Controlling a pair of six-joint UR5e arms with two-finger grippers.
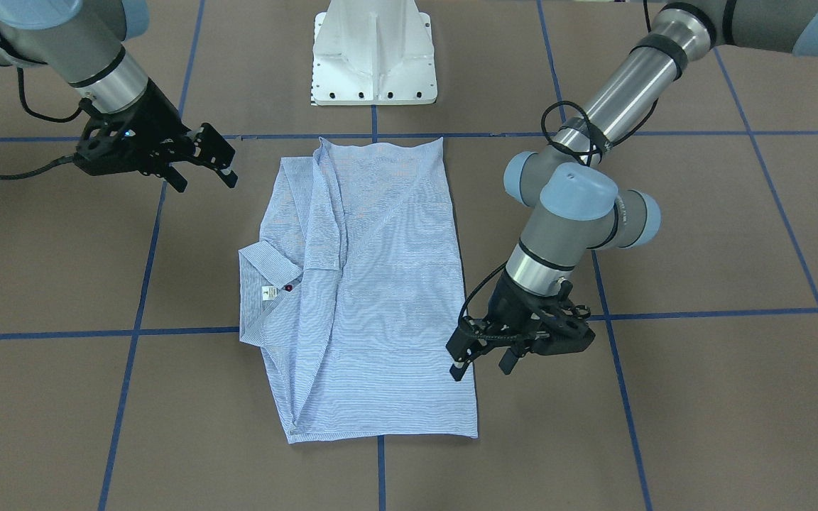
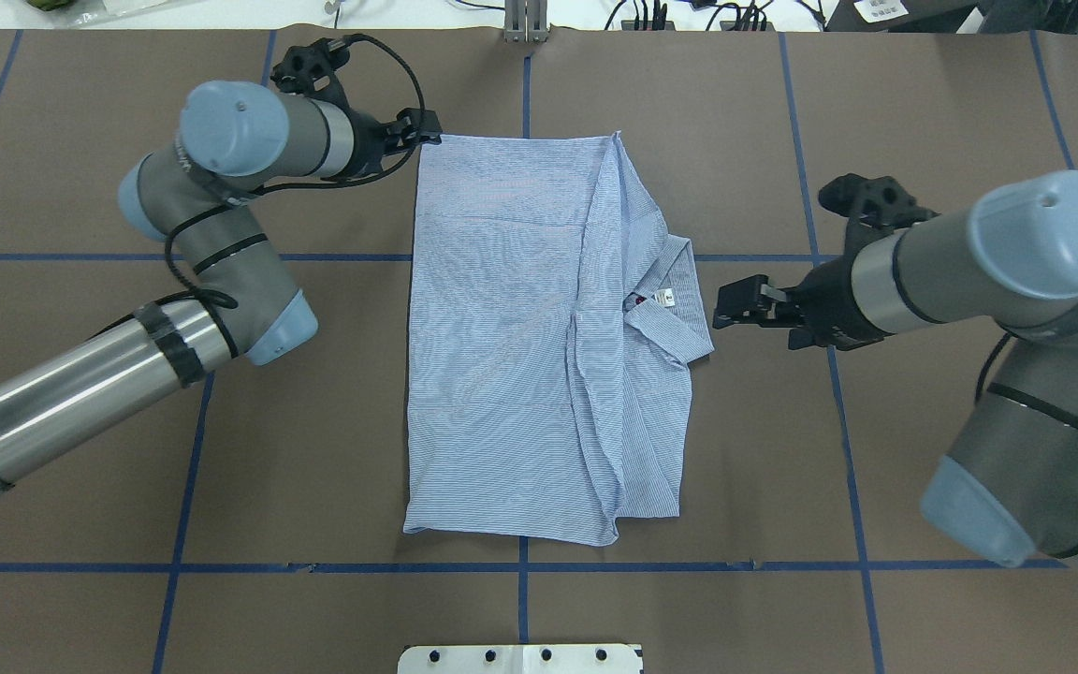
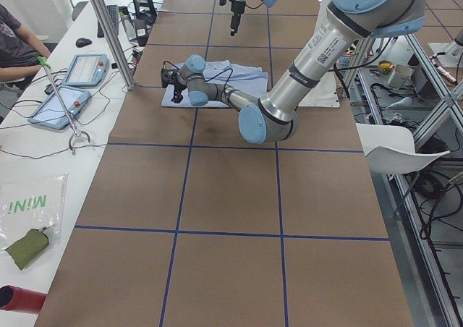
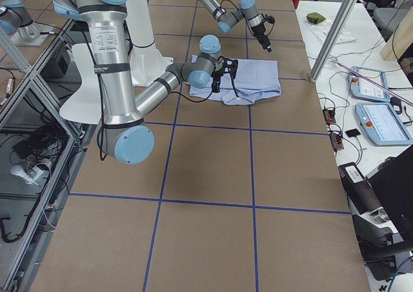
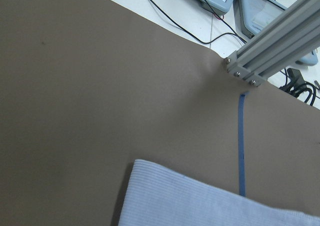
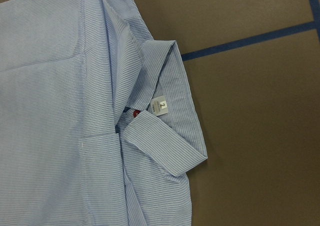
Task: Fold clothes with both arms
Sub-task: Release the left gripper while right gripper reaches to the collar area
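The light blue striped shirt (image 1: 388, 284) lies flat on the brown table, folded into a tall rectangle, sleeves tucked in; it also shows in the overhead view (image 2: 511, 356). Its collar (image 2: 679, 314) with white neck label (image 6: 159, 106) and a red button (image 6: 134, 113) points toward the right arm. My left gripper (image 1: 482, 365) is open and empty, hovering at the shirt's far corner on the left arm's side (image 2: 419, 131); that corner (image 5: 200, 201) shows below it. My right gripper (image 2: 726, 314) is open and empty, just beside the collar and above the table (image 1: 204, 174).
The white pedestal base (image 1: 373, 57) stands at the robot's edge of the table. Blue tape lines (image 2: 525, 566) grid the brown surface. An aluminium post (image 5: 275, 41) stands at the far edge. Tablets (image 3: 72, 88) and a seated person (image 3: 14, 37) are beyond it.
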